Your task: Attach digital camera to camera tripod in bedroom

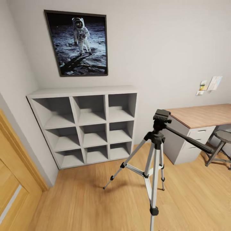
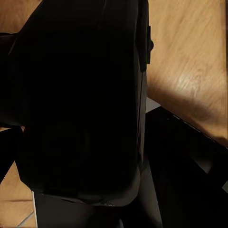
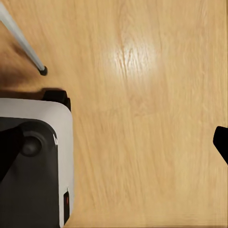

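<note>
At the left of the head view a wooden door frame (image 1: 19, 154) was seen, then a white cube shelf (image 1: 86, 125) against the pale wall under a framed astronaut picture (image 1: 77, 43). Further right, the camera tripod (image 1: 154, 154) stood on the plank floor (image 1: 83, 192) of the bedroom, legs spread, its black head (image 1: 162, 117) bare and its long handle (image 1: 189, 139) angled down towards a desk (image 1: 202, 115) and a stool (image 1: 223, 141).

In the left wrist view a large black mass (image 2: 80, 99) was pressed close to the lens. It was judged likely to be the digital camera held in the left gripper, but neither its shape nor the fingers could be made out, so the state of that gripper could not be told.

In the right wrist view the floor, one silver tripod leg (image 3: 21, 40) and part of the robot's base (image 3: 33, 161) were shown; a dark tip at the edge may have been a finger, and that gripper's state could not be told either.

The approach was judged nearly done, with mounting not yet begun. The next move would call for the left arm to be raised so that the held object is brought level over the tripod head and lowered squarely, without the tripod being knocked.
</note>
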`<state>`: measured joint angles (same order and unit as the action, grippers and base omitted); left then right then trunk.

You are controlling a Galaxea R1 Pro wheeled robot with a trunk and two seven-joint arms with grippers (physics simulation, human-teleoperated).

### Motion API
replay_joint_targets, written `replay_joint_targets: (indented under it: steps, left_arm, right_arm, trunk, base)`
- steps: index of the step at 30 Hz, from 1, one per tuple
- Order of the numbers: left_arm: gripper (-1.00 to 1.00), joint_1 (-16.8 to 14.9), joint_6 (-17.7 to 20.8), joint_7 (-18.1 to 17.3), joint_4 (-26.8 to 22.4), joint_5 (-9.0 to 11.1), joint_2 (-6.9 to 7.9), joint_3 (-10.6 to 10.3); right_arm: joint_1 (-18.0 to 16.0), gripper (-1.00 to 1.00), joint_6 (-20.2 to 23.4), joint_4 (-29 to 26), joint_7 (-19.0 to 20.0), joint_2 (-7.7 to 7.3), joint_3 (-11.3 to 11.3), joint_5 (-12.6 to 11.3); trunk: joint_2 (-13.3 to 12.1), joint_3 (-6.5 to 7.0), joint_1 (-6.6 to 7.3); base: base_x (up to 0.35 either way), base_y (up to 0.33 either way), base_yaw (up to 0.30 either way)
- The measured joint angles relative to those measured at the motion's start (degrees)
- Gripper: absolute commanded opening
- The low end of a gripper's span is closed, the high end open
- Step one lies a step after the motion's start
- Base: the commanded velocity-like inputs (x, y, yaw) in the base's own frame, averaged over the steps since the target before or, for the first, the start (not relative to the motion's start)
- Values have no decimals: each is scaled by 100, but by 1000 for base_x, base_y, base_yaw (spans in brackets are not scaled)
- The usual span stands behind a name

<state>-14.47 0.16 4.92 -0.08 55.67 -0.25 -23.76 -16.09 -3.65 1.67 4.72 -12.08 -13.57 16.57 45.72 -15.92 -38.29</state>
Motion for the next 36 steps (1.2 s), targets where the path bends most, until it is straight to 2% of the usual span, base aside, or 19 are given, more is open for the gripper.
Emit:
replay_joint_targets:
  steps: [9,25,36]
  left_arm:
    - [-100,0,0,2,0,0,0,1]
    - [-100,0,0,2,0,-1,0,0]
    - [-100,0,0,0,0,0,0,0]
  right_arm:
    - [1,100,0,0,1,1,0,-1]
    - [0,100,1,0,1,-1,0,0]
    - [-1,100,0,0,0,-1,0,0]
  trunk:
    - [1,0,1]
    - [0,0,1]
    - [0,0,0]
  base:
    - [15,38,-272]
    - [129,272,-228]
    - [16,30,-210]
